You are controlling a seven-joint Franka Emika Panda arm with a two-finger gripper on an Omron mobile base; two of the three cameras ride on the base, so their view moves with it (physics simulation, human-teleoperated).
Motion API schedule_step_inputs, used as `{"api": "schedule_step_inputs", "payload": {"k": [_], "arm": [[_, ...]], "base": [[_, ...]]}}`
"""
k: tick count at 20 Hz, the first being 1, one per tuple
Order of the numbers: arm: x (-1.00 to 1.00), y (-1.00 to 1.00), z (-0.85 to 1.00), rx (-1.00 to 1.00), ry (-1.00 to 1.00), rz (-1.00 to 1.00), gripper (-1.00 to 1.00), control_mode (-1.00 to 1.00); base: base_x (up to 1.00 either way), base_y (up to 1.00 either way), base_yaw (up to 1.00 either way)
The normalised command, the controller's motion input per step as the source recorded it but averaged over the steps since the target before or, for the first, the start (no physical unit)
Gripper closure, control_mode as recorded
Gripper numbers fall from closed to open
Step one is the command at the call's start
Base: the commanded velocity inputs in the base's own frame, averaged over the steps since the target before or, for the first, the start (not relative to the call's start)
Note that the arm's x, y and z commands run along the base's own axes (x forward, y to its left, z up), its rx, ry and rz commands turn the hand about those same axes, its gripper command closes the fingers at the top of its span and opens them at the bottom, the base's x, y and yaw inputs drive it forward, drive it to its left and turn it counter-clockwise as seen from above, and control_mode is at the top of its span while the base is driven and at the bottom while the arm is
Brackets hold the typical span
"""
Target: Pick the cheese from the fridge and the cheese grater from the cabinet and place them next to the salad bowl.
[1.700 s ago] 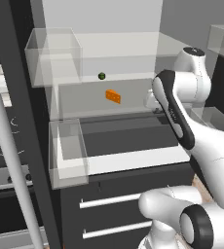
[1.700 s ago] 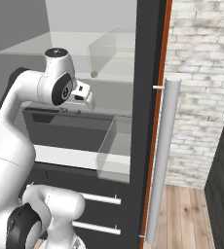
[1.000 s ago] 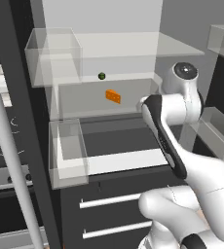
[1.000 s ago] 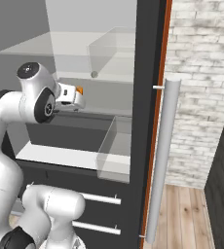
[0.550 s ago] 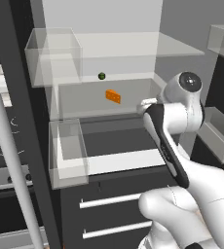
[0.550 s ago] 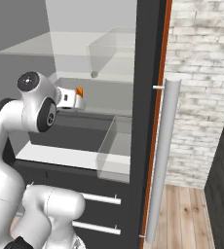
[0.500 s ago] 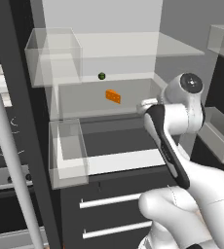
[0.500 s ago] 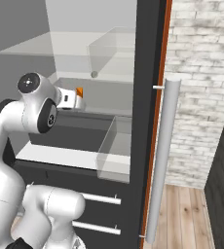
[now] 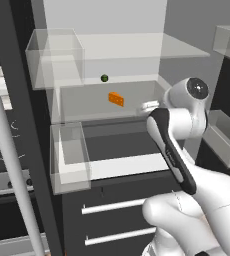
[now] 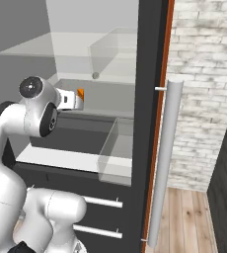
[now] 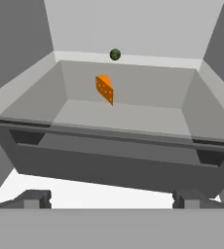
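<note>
The cheese [image 9: 116, 98] [image 10: 80, 93] [image 11: 104, 89] is a small orange wedge lying on a glass shelf inside the open fridge [image 9: 137, 47], towards the back. My gripper [image 9: 149, 106] [image 10: 72, 99] [image 11: 111, 200] hovers in front of that shelf, level with it, and points at the cheese from a short way off. Its fingertips [image 11: 36, 198] stand wide apart, open, with nothing between them. The shelf's front lip and a grey drawer edge lie between the gripper and the cheese.
A small dark green ball [image 9: 104, 78] [image 11: 115, 54] rests behind the cheese at the back wall. Clear bins [image 9: 54, 57] [image 9: 69, 155] hang at the left, another clear drawer [image 10: 116, 148] at the right. The fridge door's long handle [image 10: 160, 163] stands to the right, a second pole handle [image 9: 12, 165] to the left.
The arm's upper joint has sunk and folded closer, and the hand has dropped slightly while still facing the shelf. The cheese and ball have not moved.
</note>
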Motion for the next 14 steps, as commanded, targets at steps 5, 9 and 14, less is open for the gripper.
{"api": "schedule_step_inputs", "payload": {"k": [5,9,14], "arm": [[0.32,0.11,0.01,0.0,0.0,0.04,-1.0,-1.0],[0.57,0.25,0.0,0.0,0.0,0.0,-1.0,-1.0],[0.57,0.04,-0.01,0.0,0.0,0.0,-1.0,-1.0]], "base": [[0.0,0.0,0.0],[0.0,0.0,0.0],[0.0,0.0,0.0]]}}
